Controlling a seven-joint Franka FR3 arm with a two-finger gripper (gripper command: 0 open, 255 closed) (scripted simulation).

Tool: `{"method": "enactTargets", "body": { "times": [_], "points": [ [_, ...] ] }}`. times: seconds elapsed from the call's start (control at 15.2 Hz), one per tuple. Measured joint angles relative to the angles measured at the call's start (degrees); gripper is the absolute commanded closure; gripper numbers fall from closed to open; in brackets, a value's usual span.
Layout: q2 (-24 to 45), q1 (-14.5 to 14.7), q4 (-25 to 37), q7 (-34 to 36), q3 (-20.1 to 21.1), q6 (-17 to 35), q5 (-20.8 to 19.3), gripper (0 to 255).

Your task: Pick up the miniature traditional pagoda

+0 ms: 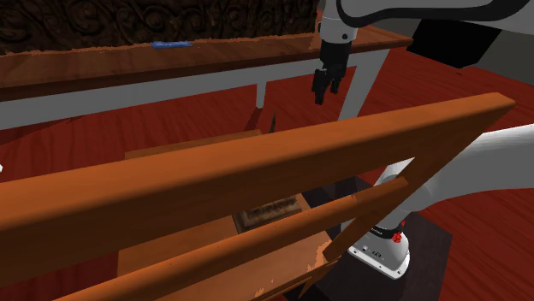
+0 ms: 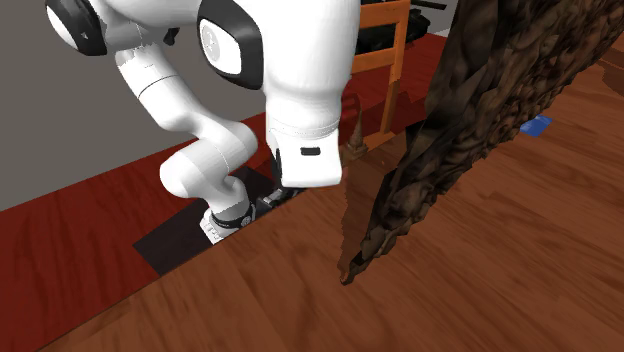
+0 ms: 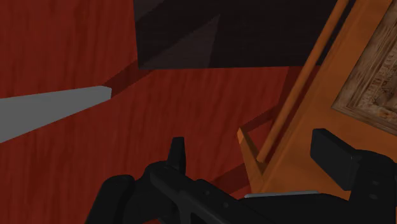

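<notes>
Pagoda sits on the seat of an orange chair, centre of shoulder view; its dark brown textured body shows between the chair's back rails, and what looks like its thin spire pokes above the top rail. Wrist view has the pagoda beyond the right finger, on the same seat. Tool hangs upper right of centre in shoulder view, beside the white leg of the surface, over red floor, well apart from the pagoda. The tool is released, fingers spread, nothing between them. Judgement: rigid, probably light, no give; spire and roof edges likely fragile, sloped roofs likely slippery. Best hold looks like the flat sides of the lower body, fingers coming from above, clear of spire and rails
</notes>
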Motion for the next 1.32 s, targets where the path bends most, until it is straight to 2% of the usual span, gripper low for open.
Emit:
{"method": "enactTargets", "body": {
  "times": [0.13,0.26,0.73,1.32],
  "points": [
    [-0.15,0.11,-0.11,0.98,0.46,-0.37,0.75,0],
    [-0.26,0.32,-0.10,4.07,1.66,-1.52,3.18,0],
    [-1.03,1.86,0.48,19.11,8.04,-5.77,15.29,0],
    [3.03,3.16,4.95,38.79,15.76,-5.57,31.13,0]
  ]
}}
